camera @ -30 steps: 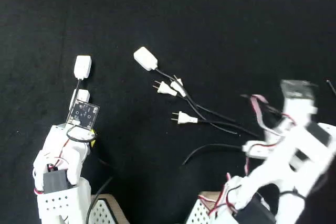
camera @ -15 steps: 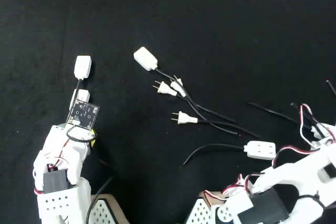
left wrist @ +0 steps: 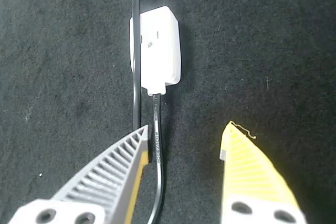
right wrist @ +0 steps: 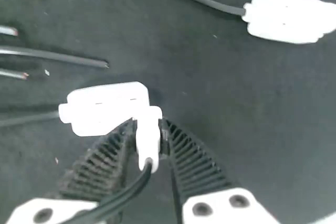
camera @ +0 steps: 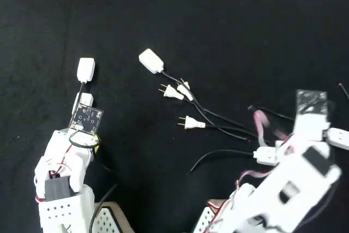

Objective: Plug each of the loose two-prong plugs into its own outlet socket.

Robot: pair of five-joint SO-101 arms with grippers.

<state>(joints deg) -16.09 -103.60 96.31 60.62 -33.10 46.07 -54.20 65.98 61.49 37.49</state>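
Where the right gripper (right wrist: pixel 147 125) sits: near right of the table (camera: pixel 245 31), its fingers closed on a white held plug (right wrist: pixel 148 141).
Held plug, axis: long axis runs along the fingers, cord end back toward the wrist, prong end against the side of a white abutting socket (right wrist: pixel 105 106).
Held plug, prongs: hidden at the join; cannot tell whether they are seated.
Abutting socket: lies crosswise to the plug. Which white block it is in the high view is unclear.
Second socket (right wrist: pixel 289 17): well apart from the held plug, a black cord leaving one end.
Right arm (camera: pixel 294 173): smeared in the high view, covering the cords beneath it.
Left gripper (left wrist: pixel 186 128): near left, fingers wide apart, holding nothing, one grey and one yellow.
Near-left socket (left wrist: pixel 156 45): just beyond the open fingertips, long axis in line with them, cord end toward the gripper. In the high view the wrist covers part of it (camera: pixel 83 101).
Far-left socket (camera: pixel 85 69): long axis near-far, cord running near; cut off at the edge of the left wrist view.
Middle socket (camera: pixel 151 60): lies diagonally, cord leaving its near-right end.
Loose plugs: two side by side mid-table, (camera: pixel 172 92) and (camera: pixel 185 88), and a third nearer (camera: pixel 191 123). Prongs point left, cords trail right.
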